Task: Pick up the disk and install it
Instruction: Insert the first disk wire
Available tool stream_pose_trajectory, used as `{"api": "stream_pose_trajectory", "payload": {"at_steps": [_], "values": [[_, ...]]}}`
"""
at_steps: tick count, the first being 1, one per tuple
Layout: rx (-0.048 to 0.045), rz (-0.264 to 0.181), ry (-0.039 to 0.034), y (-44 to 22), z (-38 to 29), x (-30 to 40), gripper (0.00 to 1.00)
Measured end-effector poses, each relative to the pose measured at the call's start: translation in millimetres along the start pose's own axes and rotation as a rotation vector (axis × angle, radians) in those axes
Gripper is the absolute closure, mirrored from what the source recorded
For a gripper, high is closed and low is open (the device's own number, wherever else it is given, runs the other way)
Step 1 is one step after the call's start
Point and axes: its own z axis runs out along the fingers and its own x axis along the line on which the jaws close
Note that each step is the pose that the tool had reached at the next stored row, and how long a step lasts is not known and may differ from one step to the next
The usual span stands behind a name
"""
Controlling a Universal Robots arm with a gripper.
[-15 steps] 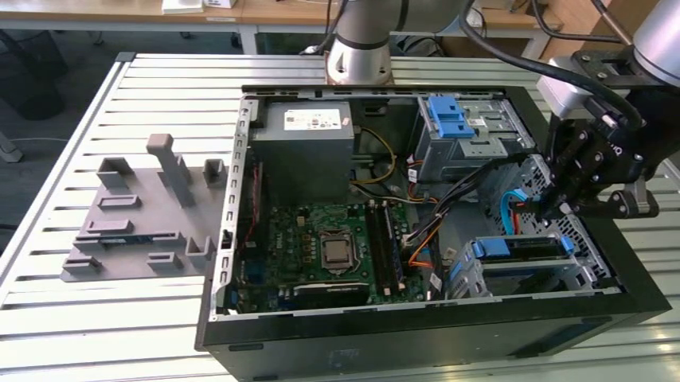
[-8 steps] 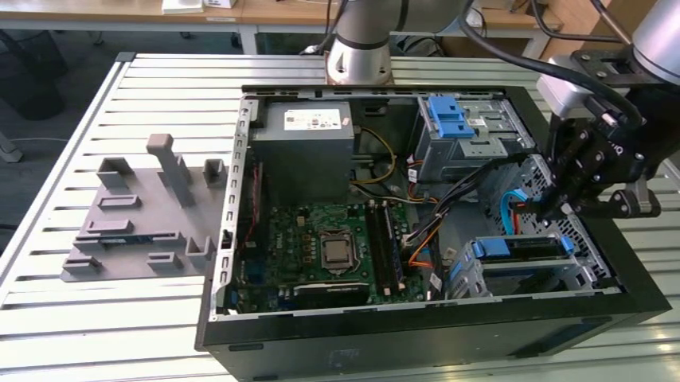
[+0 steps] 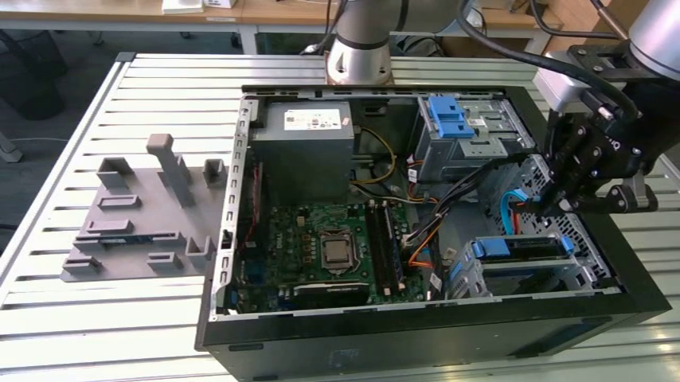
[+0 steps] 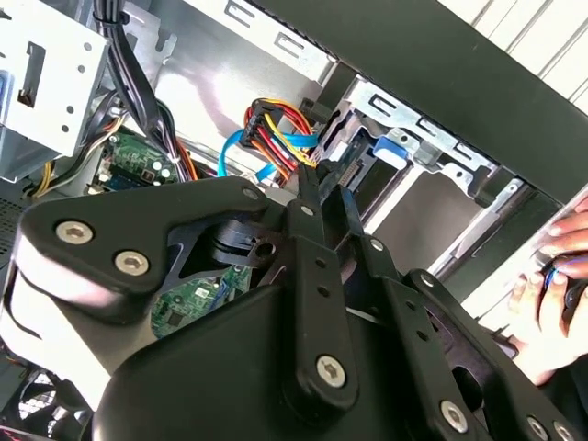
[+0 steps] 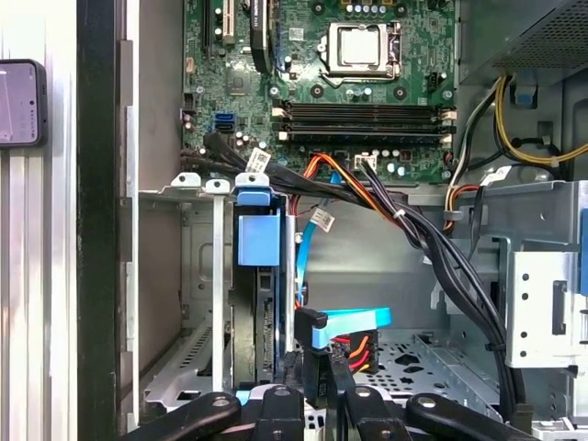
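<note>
Slatted metal bench, one open computer case lying on it. One gripper hangs inside the case, fingers drawn close together, the end of a blue cable between them. Just beside it, one disk sits in the drive cage, blue carrier showing. Farther off: one motherboard, one grey power supply, one grey fixture outside.

Open PC case on slatted table; grey fixture beside
</note>
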Motion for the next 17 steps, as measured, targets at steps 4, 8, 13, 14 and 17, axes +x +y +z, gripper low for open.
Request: {"api": "stream_pose_trajectory", "payload": {"at_steps": [4,8,13,14,17], "values": [[0.0,0.0,0.0,0.0,0.0,-0.3,0.75],[0.0002,0.0,0.0024,0.0,0.1,-0.5,0.75],[0.0003,0.0,0.006,0.1,0.0,-1.7,0.75],[0.0003,0.0,0.0061,0.2,0.0,-2.3,0.75],[0.0003,0.0,0.0061,2.1,0.0,-4.2,0.75]]}}
